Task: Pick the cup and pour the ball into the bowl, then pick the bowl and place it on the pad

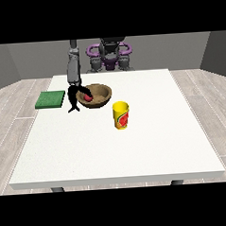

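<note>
stage: pour looks done; ball (pixel 87 97) sits red inside bowl (pixel 96 95), near its view-left rim. Bowl-to-pad leg is what's left, judging from layout.
bowl: wooden, upright on table (pixel 136 151), toward the back, left of centre.
cup: cup (pixel 120 115) yellow with red print, upright on table, apart from bowl, nearer camera and to view's right. Nothing holding it.
pad: pad (pixel 50 99) green, flat at table's view-left edge, near bowl but not touching.
hand: hand at view's left (pixel 74 100) hangs at bowl's view-left rim, dark fingers pointing down. Overlaps the rim in this view; whether the fingers are together, apart or clamped on the rim I cannot tell.
other hand: none seen at view's right.
risk 1: rim grip on one side only, so the bowl may tilt when lifted and the ball roll out.
risk 2: pad sits at the table edge; overshoot could leave the bowl hanging off pad or table.
risk 3: hand may only be beside the rim, so the lift comes up empty.
hidden: finger-to-rim contact; bowl's far rim behind the hand; cup's inside; robot body small at top.
</note>
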### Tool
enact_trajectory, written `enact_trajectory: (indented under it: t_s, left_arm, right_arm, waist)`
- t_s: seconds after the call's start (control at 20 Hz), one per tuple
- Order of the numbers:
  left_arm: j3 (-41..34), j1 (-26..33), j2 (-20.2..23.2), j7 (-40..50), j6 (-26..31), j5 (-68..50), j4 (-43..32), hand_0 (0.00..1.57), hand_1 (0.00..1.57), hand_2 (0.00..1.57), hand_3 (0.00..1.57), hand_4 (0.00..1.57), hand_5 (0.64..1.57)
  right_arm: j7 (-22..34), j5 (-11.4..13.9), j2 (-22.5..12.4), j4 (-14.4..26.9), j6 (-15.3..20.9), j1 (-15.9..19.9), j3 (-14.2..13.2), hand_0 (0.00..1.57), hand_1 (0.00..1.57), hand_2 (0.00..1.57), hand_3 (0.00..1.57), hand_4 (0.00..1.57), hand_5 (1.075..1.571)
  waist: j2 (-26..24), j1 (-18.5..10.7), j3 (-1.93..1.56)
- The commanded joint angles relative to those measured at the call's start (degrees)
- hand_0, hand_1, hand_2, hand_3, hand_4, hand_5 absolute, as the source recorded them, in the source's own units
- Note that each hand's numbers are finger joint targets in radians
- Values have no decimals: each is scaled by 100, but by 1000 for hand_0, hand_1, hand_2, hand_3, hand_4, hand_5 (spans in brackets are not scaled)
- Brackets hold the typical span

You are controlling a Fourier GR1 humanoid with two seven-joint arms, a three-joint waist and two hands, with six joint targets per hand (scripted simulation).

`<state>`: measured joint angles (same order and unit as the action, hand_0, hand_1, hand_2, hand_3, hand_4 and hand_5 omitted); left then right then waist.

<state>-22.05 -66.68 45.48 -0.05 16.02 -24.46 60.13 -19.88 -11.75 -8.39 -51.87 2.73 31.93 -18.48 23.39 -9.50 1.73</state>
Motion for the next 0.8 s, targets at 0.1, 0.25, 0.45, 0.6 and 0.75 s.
enact_trajectory:
  t_s: [0.1, 0.25, 0.45, 0.6, 0.75]
  left_arm:
    - [-113, 27, 142, -16, 206, -114, -222, 0, 0, 0, 0, 0, 1546]
    - [-189, 187, 84, -133, 249, -145, -448, 0, 0, 0, 0, 0, 1547]
    - [-329, 501, 305, -379, 303, 53, -1184, 0, 0, 0, 0, 0, 1548]
    - [-364, 910, 336, -539, 497, 117, -1551, 0, 0, 0, 0, 0, 1547]
    - [-483, 1126, 424, -1093, 519, 210, -1662, 0, 0, 0, 0, 0, 1543]
  right_arm:
    - [723, 564, -252, 357, 565, -244, 248, 1571, 1571, 1571, 1571, 1178, 1417]
    - [1249, 992, -539, 121, 910, -294, 471, 1571, 1571, 1571, 1571, 1169, 1457]
    - [2383, 1206, -759, -504, 740, -110, 886, 1571, 1571, 1571, 1571, 1226, 1472]
    - [3467, 1394, -1120, -914, 668, 126, 1092, 1571, 1571, 1571, 1571, 1263, 1464]
    - [3627, 1354, -1144, -956, 555, 407, 1082, 1571, 1571, 1571, 1571, 1250, 1476]
  waist:
    - [118, -28, -164]
    - [-187, 18, -155]
    - [-569, 550, -156]
    - [-1181, 682, -149]
    - [-820, 887, -166]
